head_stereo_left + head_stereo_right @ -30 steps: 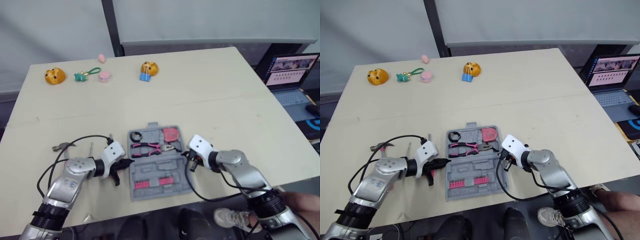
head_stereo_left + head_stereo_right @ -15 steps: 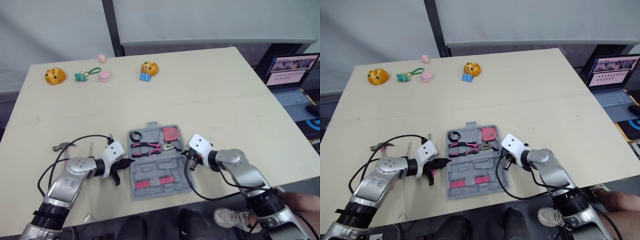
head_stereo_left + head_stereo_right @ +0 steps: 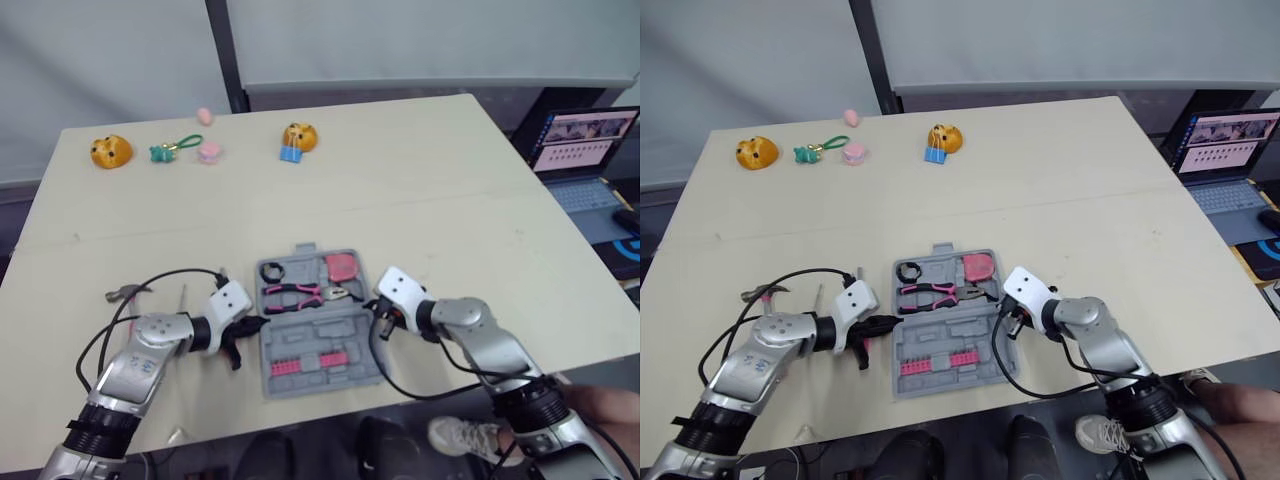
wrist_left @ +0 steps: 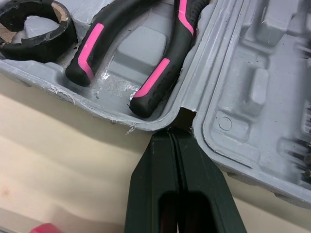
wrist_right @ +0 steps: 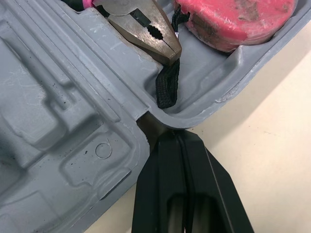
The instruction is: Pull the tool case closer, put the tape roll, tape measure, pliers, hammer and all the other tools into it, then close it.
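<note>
The grey tool case [image 3: 318, 345] lies open near the table's front edge. Its far half holds a black tape roll [image 3: 272, 271], a pink tape measure [image 3: 342, 267] and pink-handled pliers [image 3: 298, 294]. A row of pink bits [image 3: 290, 367] sits in the near half. My left gripper [image 3: 260, 324] is shut, its tips pressed into the hinge notch on the case's left side [image 4: 183, 119]. My right gripper [image 3: 376, 318] is shut too, with its tips at the hinge notch on the right side [image 5: 148, 121]. The hammer [image 3: 124, 294] and a thin screwdriver [image 3: 182, 298] lie on the table left of my left arm.
Small toys line the far edge: an orange plush [image 3: 110, 151], a teal keychain [image 3: 170, 150], a pink round piece [image 3: 208, 152] and an orange toy with a blue clip [image 3: 296, 138]. A laptop [image 3: 585, 140] sits off the table's right side. A person's shoe [image 3: 455, 435] shows below the front edge.
</note>
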